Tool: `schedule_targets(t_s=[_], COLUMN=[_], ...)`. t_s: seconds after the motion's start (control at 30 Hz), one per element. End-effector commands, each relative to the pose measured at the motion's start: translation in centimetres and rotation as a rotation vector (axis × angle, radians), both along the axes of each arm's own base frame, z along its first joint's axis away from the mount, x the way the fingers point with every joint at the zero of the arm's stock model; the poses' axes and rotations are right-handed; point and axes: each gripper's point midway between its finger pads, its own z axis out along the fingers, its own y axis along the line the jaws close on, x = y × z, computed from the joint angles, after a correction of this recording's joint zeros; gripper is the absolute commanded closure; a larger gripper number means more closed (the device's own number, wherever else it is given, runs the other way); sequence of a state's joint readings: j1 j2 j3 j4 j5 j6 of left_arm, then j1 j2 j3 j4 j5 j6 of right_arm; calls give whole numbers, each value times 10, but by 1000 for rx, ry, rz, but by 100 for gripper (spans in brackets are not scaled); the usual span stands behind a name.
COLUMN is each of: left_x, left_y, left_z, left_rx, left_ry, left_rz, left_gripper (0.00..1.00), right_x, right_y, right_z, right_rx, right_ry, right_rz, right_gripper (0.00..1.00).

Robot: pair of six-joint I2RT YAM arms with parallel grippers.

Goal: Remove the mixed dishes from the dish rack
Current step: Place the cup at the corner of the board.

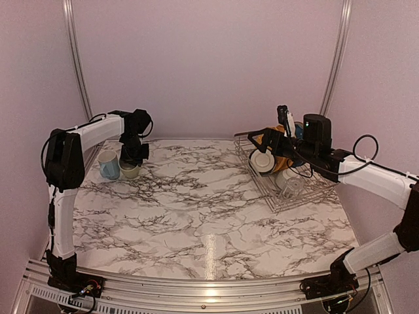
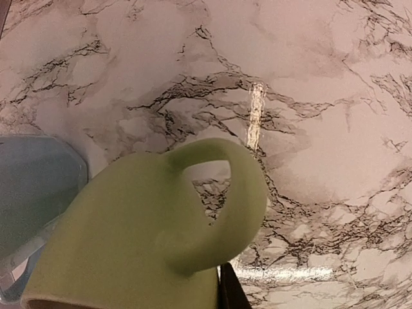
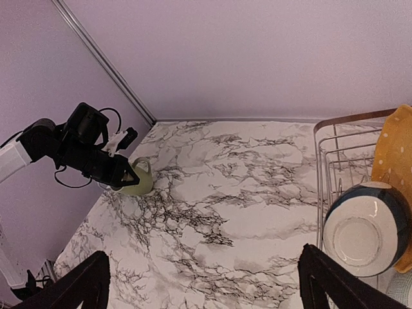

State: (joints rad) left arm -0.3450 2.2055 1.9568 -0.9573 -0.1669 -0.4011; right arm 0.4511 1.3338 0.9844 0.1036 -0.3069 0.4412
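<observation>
Two mugs now stand on the marble table (image 1: 196, 216) at its far left, well apart from the dish rack (image 1: 308, 196): a blue mug (image 1: 109, 165) and, just beside it, a green mug (image 1: 129, 171). The left gripper (image 1: 133, 159) sits right over the green mug with its jaws nearly shut. From the right wrist view they seem pinched on the mug's rim, though the contact itself is too small to see clearly. In the left wrist view the mug fills the lower frame, handle toward the open table and its body leaning against the camera's line. I judge this as the end of a placing step, with the mug down or almost down.

The right gripper (image 3: 209, 286) hangs above the left side of the rack with its jaws spread wide and nothing between them. Still in the rack are a yellow dotted plate (image 3: 396, 148) standing on edge, a bowl (image 3: 364, 235) leaning in front of it, and a clear glass (image 1: 292, 186) nearer the arm.

Next the left jaws need to open and lift straight up, so the mug is not dragged into its blue neighbour. The right arm probably has to come down over the bowl or glass.
</observation>
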Motion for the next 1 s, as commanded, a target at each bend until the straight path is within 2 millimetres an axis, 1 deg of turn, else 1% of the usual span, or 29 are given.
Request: schedule_targets(t_s=[0.0, 0.17, 0.43, 0.53, 0.6, 0.7, 0.83, 0.97], left_x=[5, 3, 4, 4, 4, 4, 5, 8], left_y=[12, 18, 26, 24, 24, 25, 23, 23], left_z=[7, 2, -2, -3, -3, 1, 14, 31], left_rx=[47, 52, 52, 47, 47, 48, 34, 27], left_ry=[-16, 0, 14, 17, 19, 9, -16, -56], left_rz=[21, 24, 26, 21, 18, 16, 18, 11], left_gripper=[95, 91, 89, 83, 81, 78, 75, 67], right_x=[-2, -1, -2, -2, -1, -1, 0, 0], right_y=[-3, -3, -3, -3, -3, -2, -1, 0], right_z=[9, 7, 7, 6, 5, 4, 3, 2], right_rx=[14, 13, 15, 15, 17, 18, 20, 19], right_ry=[-21, -17, -14, -12, -11, -8, -7, -4], right_rz=[-11, -10, -10, -11, -11, -8, -5, -3], right_gripper=[1, 2, 2, 2, 1, 2, 1, 2])
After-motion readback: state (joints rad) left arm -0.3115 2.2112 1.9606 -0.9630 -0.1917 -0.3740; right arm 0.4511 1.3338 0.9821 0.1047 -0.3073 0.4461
